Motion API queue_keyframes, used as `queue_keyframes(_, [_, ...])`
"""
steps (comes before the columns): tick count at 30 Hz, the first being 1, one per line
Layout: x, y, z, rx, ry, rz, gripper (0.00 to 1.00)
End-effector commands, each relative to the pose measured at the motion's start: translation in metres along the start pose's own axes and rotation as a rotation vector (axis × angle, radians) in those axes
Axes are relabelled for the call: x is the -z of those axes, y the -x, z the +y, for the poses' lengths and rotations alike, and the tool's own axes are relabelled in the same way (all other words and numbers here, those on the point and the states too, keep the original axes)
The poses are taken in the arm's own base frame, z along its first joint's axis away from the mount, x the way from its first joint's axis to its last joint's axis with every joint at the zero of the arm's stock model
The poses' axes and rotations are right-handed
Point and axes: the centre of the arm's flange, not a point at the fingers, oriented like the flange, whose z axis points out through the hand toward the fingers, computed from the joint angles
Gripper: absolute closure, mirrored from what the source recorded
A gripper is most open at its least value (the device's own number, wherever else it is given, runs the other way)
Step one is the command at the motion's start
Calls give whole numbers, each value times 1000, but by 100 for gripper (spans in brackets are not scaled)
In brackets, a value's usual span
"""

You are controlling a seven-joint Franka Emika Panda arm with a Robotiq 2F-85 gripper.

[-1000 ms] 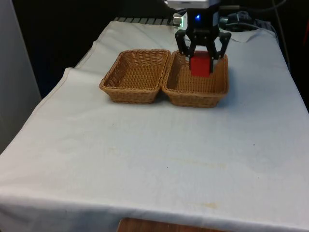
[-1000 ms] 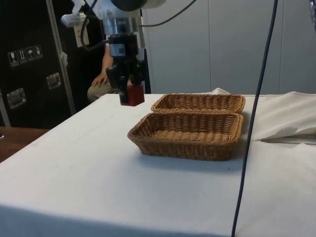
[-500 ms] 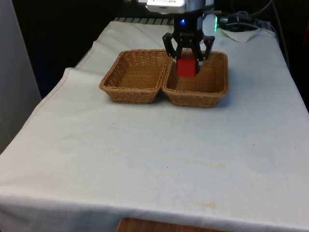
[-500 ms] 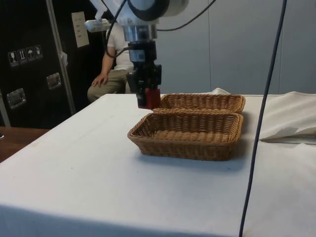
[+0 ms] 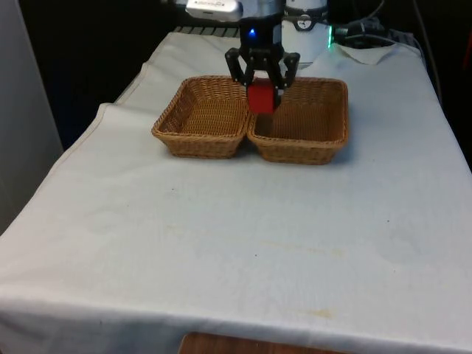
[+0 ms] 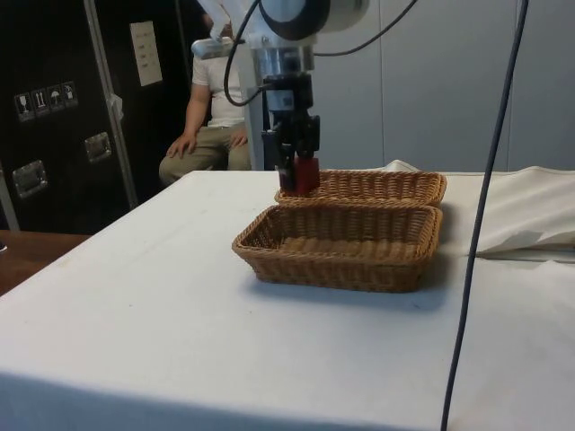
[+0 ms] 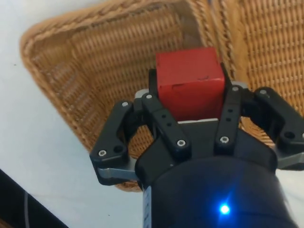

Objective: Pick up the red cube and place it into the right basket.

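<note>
**Cube lifted, not yet dropped**

The gripper (image 5: 262,77) clenched the red cube (image 5: 261,97) between its fingers, hovering above the shared rims of two wicker baskets (image 5: 304,122). The pickup looked done; release into the left basket remained.

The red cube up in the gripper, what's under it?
Under the red cube, held in the gripper, are the meeting rims of the two baskets. In the wrist view the cube hides the wicker straight below it.
</note>
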Motion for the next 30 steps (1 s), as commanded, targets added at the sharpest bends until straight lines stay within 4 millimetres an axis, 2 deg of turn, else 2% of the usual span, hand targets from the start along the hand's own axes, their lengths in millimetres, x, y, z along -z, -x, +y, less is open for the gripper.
queue_keyframes(1, [0,2,6,0,-2,7,97])
queue_keyframes(7, [-3,4,28,-1,3,-2,97])
queue_keyframes(8, [-3,3,22,-2,6,-8,97])
queue_keyframes(11, [-6,7,44,-4,7,-10,97])
queue_keyframes(14, [-8,9,55,-3,10,-14,97])
queue_keyframes(15, [-8,8,51,-4,13,-21,97])
queue_keyframes(16, [-9,10,62,-4,12,-16,97])
queue_keyframes(21, [-11,14,81,-3,16,-23,97])
queue_keyframes(30, [-22,18,104,0,32,-27,97])
